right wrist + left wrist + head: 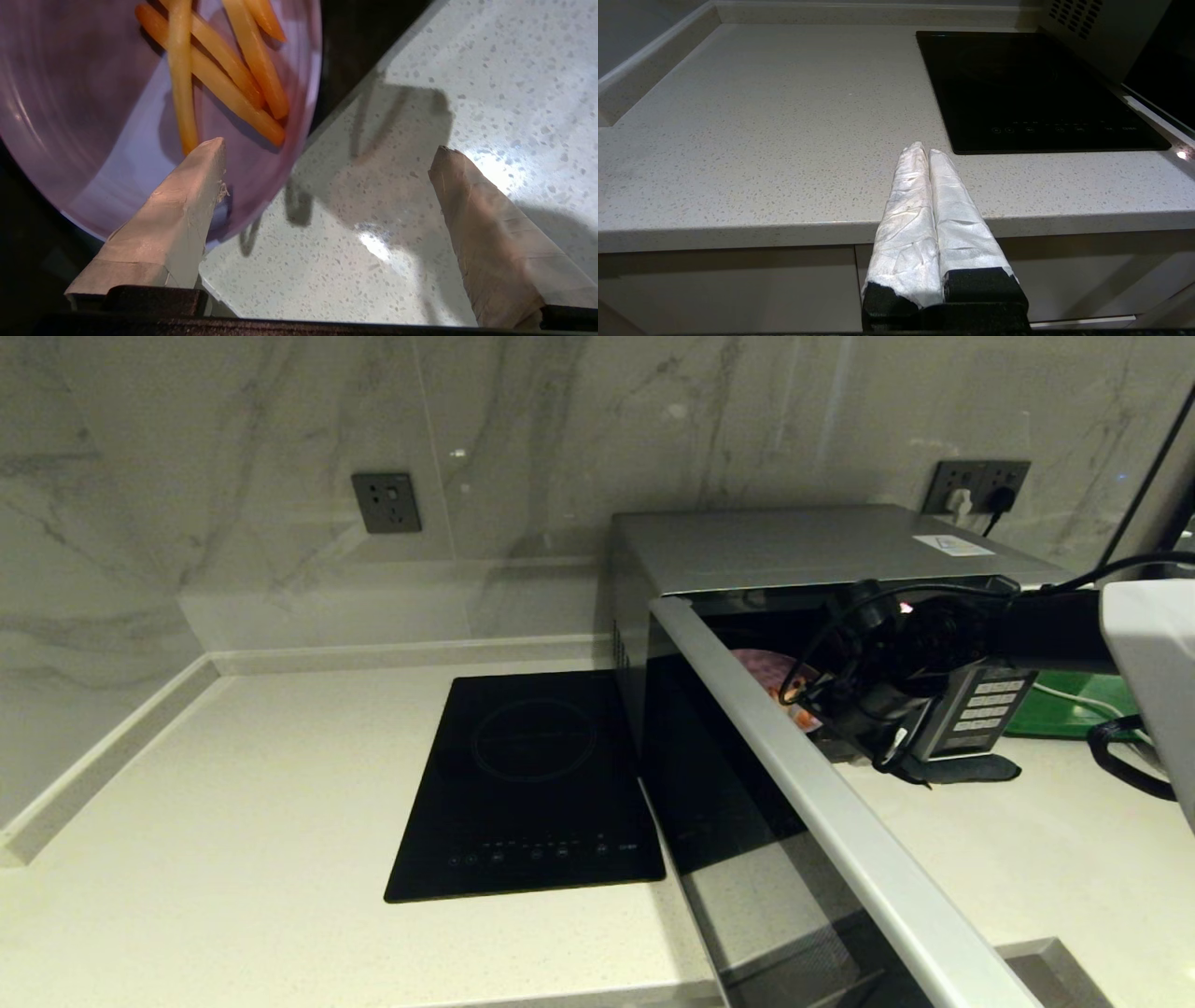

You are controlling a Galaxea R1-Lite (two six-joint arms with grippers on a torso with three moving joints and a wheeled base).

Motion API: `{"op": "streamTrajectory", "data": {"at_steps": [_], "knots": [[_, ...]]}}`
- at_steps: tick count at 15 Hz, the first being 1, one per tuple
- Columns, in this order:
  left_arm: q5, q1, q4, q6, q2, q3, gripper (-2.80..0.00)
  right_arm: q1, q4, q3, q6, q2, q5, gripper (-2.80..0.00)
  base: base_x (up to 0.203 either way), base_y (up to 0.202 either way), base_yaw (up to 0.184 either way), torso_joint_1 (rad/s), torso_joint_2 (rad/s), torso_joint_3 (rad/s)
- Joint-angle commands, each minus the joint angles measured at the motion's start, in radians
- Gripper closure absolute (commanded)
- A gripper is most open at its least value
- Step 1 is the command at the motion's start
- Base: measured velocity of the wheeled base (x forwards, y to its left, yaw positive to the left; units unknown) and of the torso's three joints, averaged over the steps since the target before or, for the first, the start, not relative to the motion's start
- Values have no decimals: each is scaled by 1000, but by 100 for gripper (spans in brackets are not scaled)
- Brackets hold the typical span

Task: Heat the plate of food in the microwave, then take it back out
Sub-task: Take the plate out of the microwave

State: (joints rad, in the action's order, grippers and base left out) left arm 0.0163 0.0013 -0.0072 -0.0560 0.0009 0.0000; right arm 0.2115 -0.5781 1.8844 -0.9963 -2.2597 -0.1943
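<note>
- Your plate of food (pixel 117 116) is lavender, carrying a few orange-yellow sticks (pixel 219 79); in the head view you catch only a slice of it (pixel 761 670), sitting in the mouth of the microwave (pixel 794 546) behind the top edge of the open door.
- In the right wrist view the plate's rim overlaps the line where the dark oven floor gives way to the speckled worktop (pixel 490 84).
- Your right gripper (pixel 327 154) hangs at that opening with its taped fingers spread wide and nothing between them. One finger (pixel 187 205) lies over the plate's rim, its tip near the end of a stick; whether it touches the plate you cannot tell. The other finger (pixel 486 224) stands over bare worktop, well clear of the plate.
- From the head camera you see the same gripper (pixel 845 695) as a dark, cabled mass in front of the button panel (pixel 980 709).
- The microwave door (pixel 775 784) stands swung out toward you, dark glass with a silver edge strip.
- Just left of the microwave lies the black induction cooktop (pixel 532 784), flush in the counter (pixel 233 821).
- A green tray (pixel 1074 705) shows beyond the right arm.
- Your left gripper (pixel 927 149) is parked at the counter's front edge, its white-wrapped fingers pressed together on nothing.
</note>
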Motion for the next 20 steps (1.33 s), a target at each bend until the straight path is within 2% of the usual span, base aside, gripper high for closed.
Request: {"op": "streamTrajectory", "data": {"at_steps": [1, 7, 8, 20], "knots": [[1, 0, 0, -1, 1, 0, 0, 2, -3, 19, -4, -21, -6, -280, 0, 0, 0, 0, 0, 0], [1, 0, 0, -1, 1, 0, 0, 5, -3, 28, -2, -55, -13, -280, 0, 0, 0, 0, 0, 0], [1, 0, 0, -1, 1, 0, 0, 5, -3, 33, -2, -57, -13, 0, 0, 0, 0, 0, 0, 0], [1, 0, -2, -1, 1, 0, 0, 3, -5, 38, 18, -9, -11, 0, 0, 0, 0, 0, 0, 0]]}}
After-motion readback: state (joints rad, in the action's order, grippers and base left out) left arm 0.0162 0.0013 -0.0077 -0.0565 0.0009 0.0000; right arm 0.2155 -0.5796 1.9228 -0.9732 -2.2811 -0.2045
